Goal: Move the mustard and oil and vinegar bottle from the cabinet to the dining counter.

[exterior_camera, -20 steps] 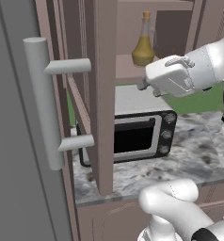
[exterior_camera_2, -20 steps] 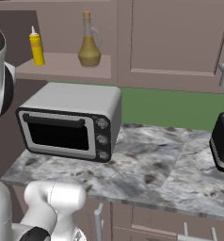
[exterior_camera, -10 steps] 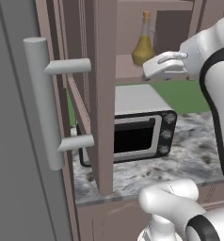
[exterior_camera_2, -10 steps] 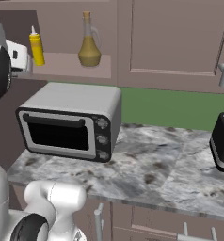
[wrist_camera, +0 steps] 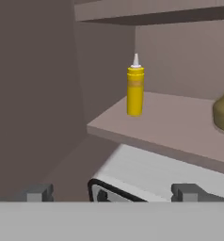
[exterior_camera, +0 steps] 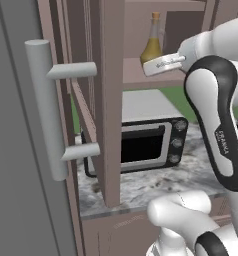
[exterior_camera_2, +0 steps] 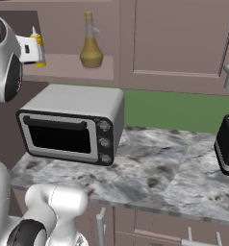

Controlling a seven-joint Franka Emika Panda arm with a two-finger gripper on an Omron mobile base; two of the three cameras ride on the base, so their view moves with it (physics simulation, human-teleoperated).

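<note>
The pincer [wrist_camera: 112, 192] is seen spread wide, with nothing between its two dark fingertips [wrist_camera: 37, 193], and it is held in front of the open cabinet [exterior_camera_2: 174, 43], apart from everything on the shelf [wrist_camera: 165, 124]. Straight ahead of the pincer and a little above it, the mustard bottle [wrist_camera: 135, 89] is found standing upright near the front of the shelf, close to the cabinet's side wall. Further along the shelf, off to one side of the pincer, the oil and vinegar bottle [exterior_camera_2: 91, 43] is seen upright, well apart from the mustard. Below the pincer and under the shelf, a toaster oven [exterior_camera_2: 70, 125] is set on the marbled counter [exterior_camera_2: 155, 168]. At the far end of that counter, well away from the pincer, a dark toaster [exterior_camera_2: 228, 146] is placed.
</note>
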